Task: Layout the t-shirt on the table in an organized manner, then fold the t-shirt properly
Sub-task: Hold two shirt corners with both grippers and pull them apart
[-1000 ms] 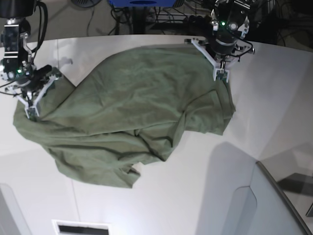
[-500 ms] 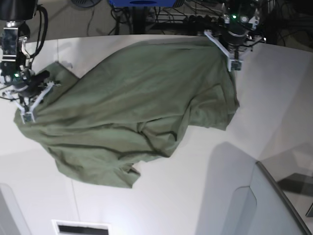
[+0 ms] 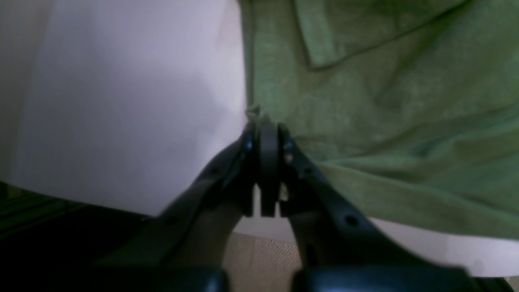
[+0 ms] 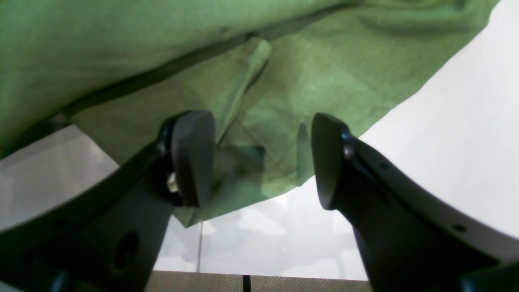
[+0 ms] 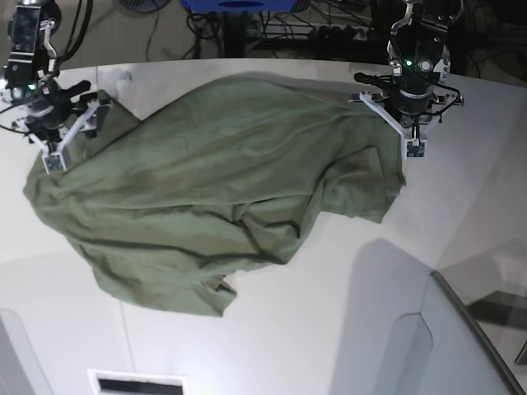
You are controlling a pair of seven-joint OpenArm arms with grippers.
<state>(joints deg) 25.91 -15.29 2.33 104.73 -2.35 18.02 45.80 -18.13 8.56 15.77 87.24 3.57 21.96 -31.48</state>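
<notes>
The olive t-shirt (image 5: 222, 189) lies crumpled and spread across the white table (image 5: 329, 329). At the shirt's far right edge, my left gripper (image 5: 415, 150) is shut on the cloth. The left wrist view has its jaws (image 3: 263, 129) pressed together with a small tuft of the t-shirt's (image 3: 365, 81) hem pinched at the tips. My right gripper (image 5: 53, 160) stands over the shirt's far left corner. In the right wrist view it (image 4: 259, 158) is open, and a corner of the t-shirt (image 4: 284, 81) lies loose on the table between and beyond the two fingers (image 4: 192, 158).
A grey angled panel (image 5: 461, 346) rises at the near right corner. A white piece with a dark slot (image 5: 136, 383) sits at the near edge. Cables and a blue object (image 5: 239, 6) lie beyond the table's curved far edge.
My right gripper has opened and let go of the shirt's left corner. The right arm moved toward the table's far side, and the left arm drew its edge to the right, spreading the shirt.
</notes>
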